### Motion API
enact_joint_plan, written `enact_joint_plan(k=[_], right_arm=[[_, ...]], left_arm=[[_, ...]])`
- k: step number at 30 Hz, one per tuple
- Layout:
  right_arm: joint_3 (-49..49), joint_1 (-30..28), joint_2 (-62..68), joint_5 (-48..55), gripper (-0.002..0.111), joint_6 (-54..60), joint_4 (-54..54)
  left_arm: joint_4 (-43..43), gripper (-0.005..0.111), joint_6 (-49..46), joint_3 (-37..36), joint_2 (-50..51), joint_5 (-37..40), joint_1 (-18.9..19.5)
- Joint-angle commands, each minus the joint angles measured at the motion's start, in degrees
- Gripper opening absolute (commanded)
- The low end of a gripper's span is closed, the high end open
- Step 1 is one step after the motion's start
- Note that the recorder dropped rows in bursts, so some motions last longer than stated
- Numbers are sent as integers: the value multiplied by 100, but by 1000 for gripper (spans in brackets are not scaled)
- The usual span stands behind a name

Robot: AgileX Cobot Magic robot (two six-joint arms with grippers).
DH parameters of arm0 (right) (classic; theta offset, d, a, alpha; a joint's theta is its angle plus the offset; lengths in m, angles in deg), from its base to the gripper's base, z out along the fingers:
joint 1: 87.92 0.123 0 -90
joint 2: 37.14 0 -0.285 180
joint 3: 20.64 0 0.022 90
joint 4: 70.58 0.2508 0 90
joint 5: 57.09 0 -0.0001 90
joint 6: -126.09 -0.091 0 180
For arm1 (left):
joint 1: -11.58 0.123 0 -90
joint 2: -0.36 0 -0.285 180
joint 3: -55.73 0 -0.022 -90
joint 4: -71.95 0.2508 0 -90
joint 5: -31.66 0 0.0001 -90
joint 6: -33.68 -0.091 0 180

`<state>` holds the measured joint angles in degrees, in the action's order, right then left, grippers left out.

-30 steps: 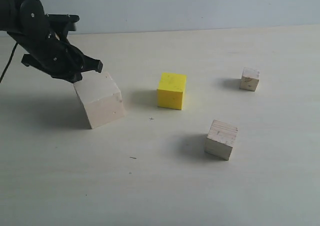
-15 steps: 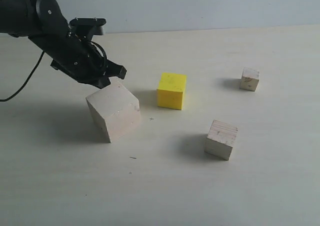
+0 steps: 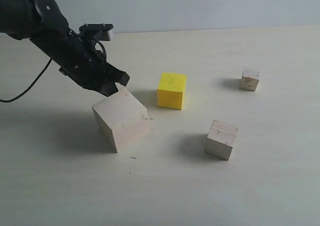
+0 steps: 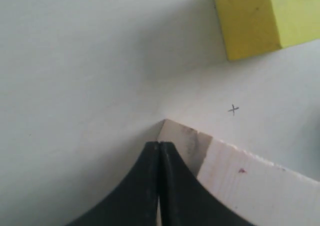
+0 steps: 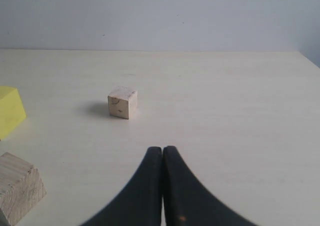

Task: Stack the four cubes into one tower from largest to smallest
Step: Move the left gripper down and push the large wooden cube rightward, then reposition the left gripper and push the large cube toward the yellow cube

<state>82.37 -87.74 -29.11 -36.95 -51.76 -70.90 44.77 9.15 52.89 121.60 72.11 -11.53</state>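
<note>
At the left, the left end effector is being held with its jaws together, gripping nothing, its tip touching the far top corner of the large cube. To the right and a little farther back, the yellow cube is sitting alone on the tabletop. Nearer and further right, the medium cube is lying apart, and the small cube is resting at the far right. The right end effector is being held closed and empty. Nothing is being stacked yet: all four are lying singly, so the whole tower is judged to be left to build.
</note>
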Motion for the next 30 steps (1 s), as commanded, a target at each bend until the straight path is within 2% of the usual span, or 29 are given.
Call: enact_joint_plan(k=[1, 5, 9, 12, 15, 21, 27, 30], right_arm=[[-23, 13, -24, -93, 0, 26, 2], [-23, 13, -24, -93, 0, 26, 2], [-23, 13, -24, -93, 0, 26, 2], [-23, 13, -24, -93, 0, 26, 2], [-23, 13, -24, -93, 0, 26, 2], [-23, 13, -24, -93, 0, 26, 2], [-23, 13, -24, -93, 0, 16, 32], [-23, 13, -24, -93, 0, 16, 32]], left_arm=[[46, 0, -187, 26, -181, 35, -27], [648, 0, 316, 26, -542, 49, -1], [1924, 0, 1431, 2, -941, 489, -1], [2251, 0, 2029, -281, -1278, 695, 12], [2197, 0, 2094, -631, -1488, 988, 12], [1550, 0, 2108, -1340, -1647, 939, 12], [501, 0, 1407, -1748, -1647, 467, 12], [380, 0, 1393, -1773, -1636, 131, 12]])
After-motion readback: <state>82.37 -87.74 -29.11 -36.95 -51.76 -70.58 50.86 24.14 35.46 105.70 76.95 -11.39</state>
